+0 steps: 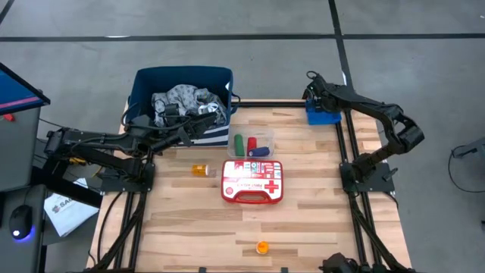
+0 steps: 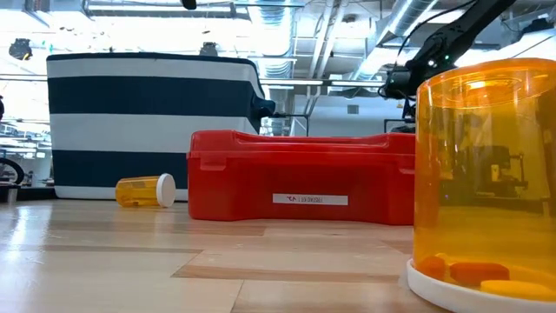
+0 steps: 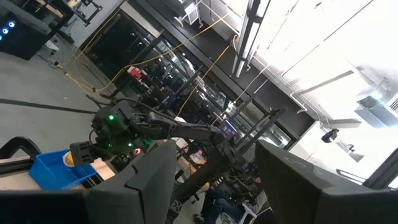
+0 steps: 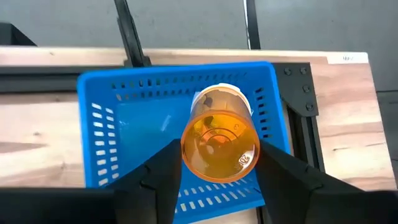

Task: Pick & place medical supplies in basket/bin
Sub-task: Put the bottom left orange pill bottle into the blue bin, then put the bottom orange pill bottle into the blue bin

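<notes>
My right gripper [image 4: 221,152] hangs over the small blue bin [image 4: 124,137] at the table's far right corner [image 1: 322,114] and is shut on an orange pill bottle [image 4: 219,140]. My left gripper [image 1: 214,111] reaches over the navy basket [image 1: 144,82], above the grey-white cloth [image 1: 178,97] lying inside. Its fingers [image 3: 149,180] stand open with nothing between them. Another pill bottle [image 1: 199,170] lies on its side left of the first-aid case. A third [image 1: 262,247] stands cap-down near the near edge. Green, red and blue cylinders [image 1: 251,144] are in a clear tub. My right gripper pinches the orange pill bottle by its side wall [image 4: 186,149] between the two fingers, coming from above and pointing down. The bottle lies along the fingers, base toward the wrist camera, white cap [image 4: 221,93] toward the bin floor. Whether the cap touches the bin, I cannot tell.
The red-and-white first-aid case [image 1: 252,180] lies flat mid-table, just nearer than the clear tub. In the low view the standing bottle [image 2: 486,174] fills the right side, and the case [image 2: 300,187] and the lying bottle [image 2: 145,190] sit before the basket [image 2: 148,122].
</notes>
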Robot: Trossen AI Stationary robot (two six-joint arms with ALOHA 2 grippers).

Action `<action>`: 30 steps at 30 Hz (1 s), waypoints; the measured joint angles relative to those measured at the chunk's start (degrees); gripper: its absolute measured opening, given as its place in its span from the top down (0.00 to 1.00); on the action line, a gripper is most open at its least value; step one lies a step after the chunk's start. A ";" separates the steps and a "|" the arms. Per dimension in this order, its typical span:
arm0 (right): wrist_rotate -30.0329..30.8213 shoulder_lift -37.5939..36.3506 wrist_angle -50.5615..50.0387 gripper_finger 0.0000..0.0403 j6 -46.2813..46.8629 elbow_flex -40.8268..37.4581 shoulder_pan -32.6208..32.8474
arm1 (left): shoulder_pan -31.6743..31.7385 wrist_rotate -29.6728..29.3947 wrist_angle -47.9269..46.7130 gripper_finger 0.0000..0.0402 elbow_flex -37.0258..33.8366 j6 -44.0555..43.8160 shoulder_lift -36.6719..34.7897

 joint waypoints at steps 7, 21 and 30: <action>-2.77 4.34 -1.64 0.56 1.00 0.00 -0.01 | 0.00 0.00 0.35 0.47 0.00 0.00 0.02; -1.01 6.82 -2.24 0.49 2.40 0.00 0.03 | 0.00 0.00 0.30 0.47 0.00 -0.13 0.02; 0.87 6.82 -2.53 0.39 2.43 0.00 0.51 | 0.00 0.00 0.26 0.47 0.00 -0.07 0.02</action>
